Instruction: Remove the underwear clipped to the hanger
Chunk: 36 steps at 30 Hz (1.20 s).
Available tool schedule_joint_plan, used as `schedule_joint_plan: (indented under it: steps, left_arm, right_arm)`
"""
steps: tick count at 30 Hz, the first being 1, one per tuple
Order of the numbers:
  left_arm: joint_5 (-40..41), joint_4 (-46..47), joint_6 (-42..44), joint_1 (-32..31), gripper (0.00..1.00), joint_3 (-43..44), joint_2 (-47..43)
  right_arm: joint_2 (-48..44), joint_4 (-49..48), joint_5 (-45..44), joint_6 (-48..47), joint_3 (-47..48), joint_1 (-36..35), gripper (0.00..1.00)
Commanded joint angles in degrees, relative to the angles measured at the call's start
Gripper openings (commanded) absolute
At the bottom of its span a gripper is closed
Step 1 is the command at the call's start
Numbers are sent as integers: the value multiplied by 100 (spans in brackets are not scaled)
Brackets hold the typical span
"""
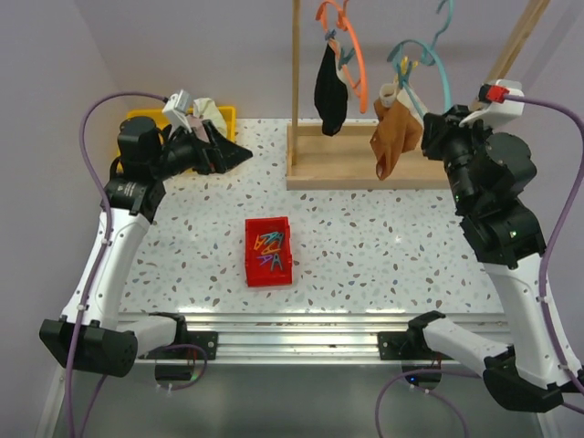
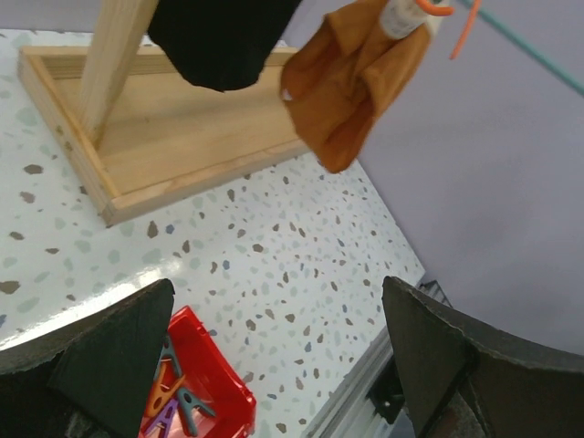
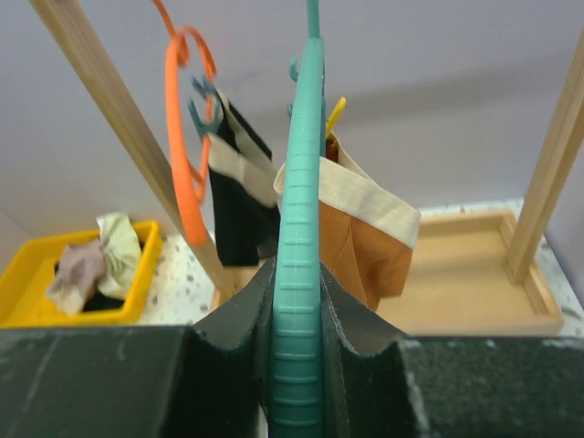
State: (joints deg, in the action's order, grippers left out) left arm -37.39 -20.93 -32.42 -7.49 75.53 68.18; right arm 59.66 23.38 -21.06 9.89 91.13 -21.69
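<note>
The right gripper [image 3: 297, 315] is clamped on the lower bar of the teal hanger [image 3: 298, 228], with both fingers pressed against its ribbed sides. The rust-brown underwear [image 3: 360, 242] hangs from that hanger just past the fingers, at about 1 o'clock in the right wrist view. A yellow clip [image 3: 335, 115] sits at its cream waistband. From above, the garment hangs at 9 o'clock from the gripper, just beside it and over the base of the wooden rack [image 1: 365, 169].

The black underwear [image 1: 330, 91] hangs from the orange hanger [image 1: 351, 50] at 10 o'clock from the right gripper, farther left on the same rack.

The left gripper [image 1: 228, 153] is well apart from both garments, high over the table [image 1: 383, 237] at the left, and its fingers [image 2: 119, 351] are spread wide with nothing between them. In its wrist view the two garments show at 12 and 1 o'clock (of the black one, only the lower end is in frame).

A red bin [image 1: 268, 274] of coloured clips sits mid-table. A yellow bin [image 1: 139, 117] at the far left holds a pale cloth bundle [image 1: 210, 113].
</note>
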Motion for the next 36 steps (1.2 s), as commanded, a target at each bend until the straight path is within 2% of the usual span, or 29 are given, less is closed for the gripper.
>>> schedule_joint_plan:
  steps: [1, 6, 10, 18, 26, 36]
  left_arm:
    - [-751, 624, -237, -104, 100, 51, 28]
    - [-1788, 1082, -501, -507, 100, -407, 116]
    - [-1922, 530, -318, -1096, 100, -285, 353]
    - [-780, 766, -1301, -1966, 100, -803, 598]
    - [714, 608, -1820, -3046, 100, -627, 1407]
    - [2419, -394, -1829, -4138, 100, 751, 2989]
  right_arm:
    - [-427, 648, 92, 424, -427, 7, 0]
    - [-1183, 1720, 593, 1171, -1253, 16, 0]
    - [-1781, 2302, 1138, 1436, -1581, 16, 0]
    - [-2344, 2838, 2306, 1656, -2195, 16, 0]
    - [-2731, 3006, 2571, 1691, -2872, 7, 0]
    - [-2793, 2945, 2238, 1736, -3119, 7, 0]
